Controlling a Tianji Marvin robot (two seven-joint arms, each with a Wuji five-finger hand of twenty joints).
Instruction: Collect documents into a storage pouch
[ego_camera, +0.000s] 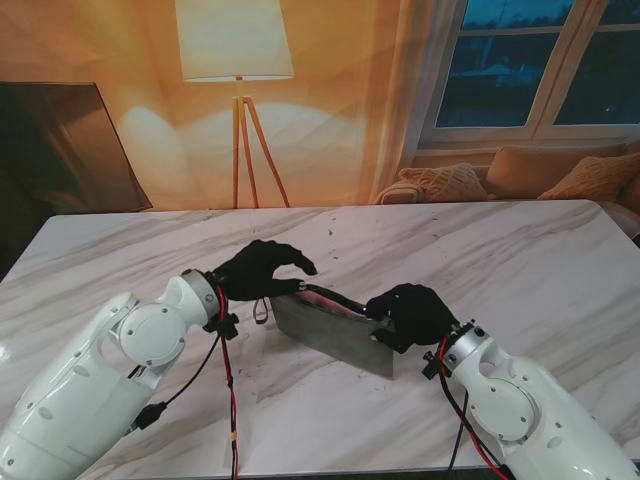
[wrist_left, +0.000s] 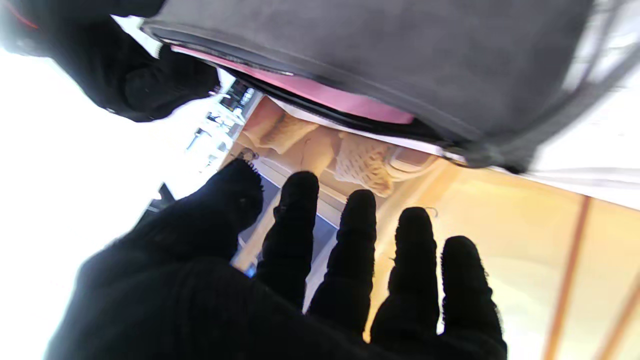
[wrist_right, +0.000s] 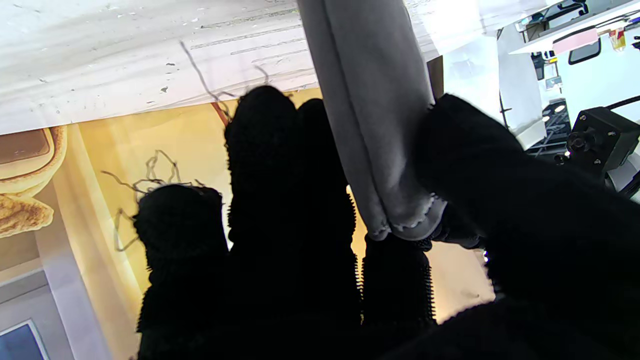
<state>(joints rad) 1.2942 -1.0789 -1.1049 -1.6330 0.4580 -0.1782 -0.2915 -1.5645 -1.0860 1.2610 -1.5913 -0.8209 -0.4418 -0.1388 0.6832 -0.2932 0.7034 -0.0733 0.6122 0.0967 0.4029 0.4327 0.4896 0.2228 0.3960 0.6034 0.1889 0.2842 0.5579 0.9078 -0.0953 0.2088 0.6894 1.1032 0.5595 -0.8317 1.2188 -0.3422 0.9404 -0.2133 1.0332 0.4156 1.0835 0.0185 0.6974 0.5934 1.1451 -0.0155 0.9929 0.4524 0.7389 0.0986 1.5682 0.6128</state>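
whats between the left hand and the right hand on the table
The grey pouch spans the gap in the stand view: right hand grips one end, left hand hovers open over the other, pink document inside.

A grey pouch (ego_camera: 335, 335) with pink lining is held up over the white, grey-veined marble table (ego_camera: 480, 260); beside the pouch, both hands wear black gloves.

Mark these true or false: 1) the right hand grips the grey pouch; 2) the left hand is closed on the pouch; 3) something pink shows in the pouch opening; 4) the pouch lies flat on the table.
1) True: the right hand pinches the grey pouch at one end.
2) False: the left hand is open, fingers spread beside the pouch.
3) True: a pink document sits in the opening.
4) False: the pouch is held tilted up over the marble table.
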